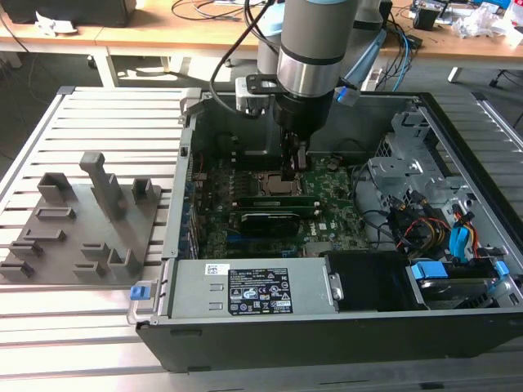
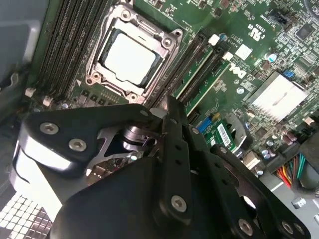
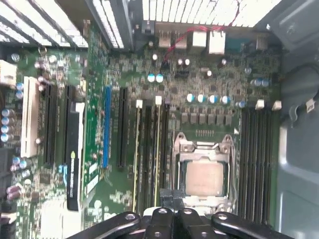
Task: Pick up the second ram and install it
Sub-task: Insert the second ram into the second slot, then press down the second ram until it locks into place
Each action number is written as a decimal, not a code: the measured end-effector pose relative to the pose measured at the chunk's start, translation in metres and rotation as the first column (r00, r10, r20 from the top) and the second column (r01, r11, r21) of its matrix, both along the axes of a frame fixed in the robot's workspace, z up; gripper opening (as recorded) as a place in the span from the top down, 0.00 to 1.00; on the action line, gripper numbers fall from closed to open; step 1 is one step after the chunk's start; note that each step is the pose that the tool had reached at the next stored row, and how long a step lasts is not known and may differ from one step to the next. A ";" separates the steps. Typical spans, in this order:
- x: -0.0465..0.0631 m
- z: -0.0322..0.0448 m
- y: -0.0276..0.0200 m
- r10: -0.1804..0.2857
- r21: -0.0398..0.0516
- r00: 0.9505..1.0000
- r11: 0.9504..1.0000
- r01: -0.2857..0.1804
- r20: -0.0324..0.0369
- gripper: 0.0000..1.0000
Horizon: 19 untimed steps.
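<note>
Remote inspection, arm lowered into the open case (image 1: 425, 114). The claw (image 1: 296, 167) stands over the motherboard (image 3: 199, 79), just beside the CPU socket (image 3: 204, 174) and at one end of the memory slots next to it. Two green sticks lie in those slots, side by side and parallel. I take the one nearer the socket, the one directly under the claw tips, to be the second ram (image 3: 158, 149). The other stick (image 3: 137, 149) sits one slot further out. In the second wrist view the second ram (image 2: 197, 69) runs away from the claw (image 2: 168, 112) toward a white latch tab (image 2: 214, 39) at its far end. It looks level with its neighbour (image 2: 209, 83) along the length I can see. The claw (image 3: 173, 208) is clenched shut on nothing; whether it is pressing on the stick I cannot tell, as its own body covers the near end. Judgement: the pick-up is done and the stick is in its slot, so the task looks close to finished. Not confirmed — full seating at the near end and closure of both latches. The grey holder (image 1: 82, 220) stands on the slatted surface (image 1: 98, 327), close beside the case.
</note>
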<state>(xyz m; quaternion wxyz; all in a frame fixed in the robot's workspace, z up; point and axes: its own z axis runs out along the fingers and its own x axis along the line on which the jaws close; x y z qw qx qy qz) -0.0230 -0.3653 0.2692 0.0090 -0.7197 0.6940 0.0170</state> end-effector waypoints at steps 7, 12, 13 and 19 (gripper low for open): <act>0.000 0.0001 0.0000 0.000 0.000 1.000 1.000 0.000 0.001 0.90; 0.011 -0.0033 -0.0014 -0.010 -0.003 1.000 1.000 0.010 0.001 0.90; 0.016 -0.0045 -0.0019 -0.011 -0.003 1.000 1.000 0.011 0.001 0.90; 0.041 -0.0307 -0.0098 -0.012 -0.003 1.000 1.000 0.012 -0.002 0.90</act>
